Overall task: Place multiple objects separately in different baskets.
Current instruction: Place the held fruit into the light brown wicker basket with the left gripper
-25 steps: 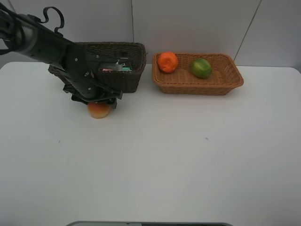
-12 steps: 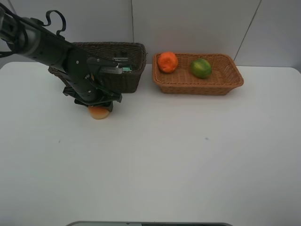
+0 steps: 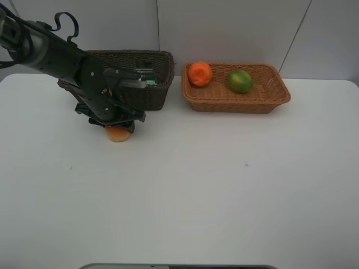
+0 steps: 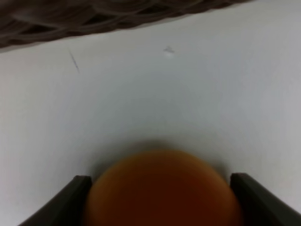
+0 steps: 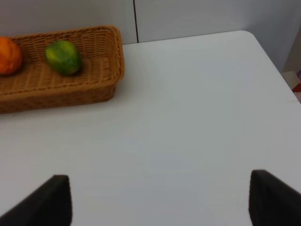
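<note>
A golden-brown bread roll (image 3: 118, 134) rests on the white table just in front of the dark brown basket (image 3: 154, 94). My left gripper (image 3: 117, 124) is down over it. In the left wrist view the bread roll (image 4: 162, 188) fills the gap between the two fingers (image 4: 70, 197), which touch both its sides. The orange (image 3: 200, 73) and the green fruit (image 3: 240, 80) lie in the light tan basket (image 3: 241, 105). My right gripper (image 5: 162, 207) is open and empty over bare table; it is out of the high view. Pink and green bits (image 3: 143, 82) show in the dark basket; the cup, bottle and tube cannot be told apart.
The left arm (image 3: 61, 56) reaches across the dark basket's front left. The tan basket (image 5: 61, 94) with the green fruit (image 5: 62, 57) lies beyond my right gripper. The dark basket's wall (image 4: 94, 19) is close behind the bread roll. The table edge (image 5: 275, 66) runs on the right.
My left gripper has come down a little over the bread roll, so less of the bread roll shows. The fruit in the tan basket has not moved.
</note>
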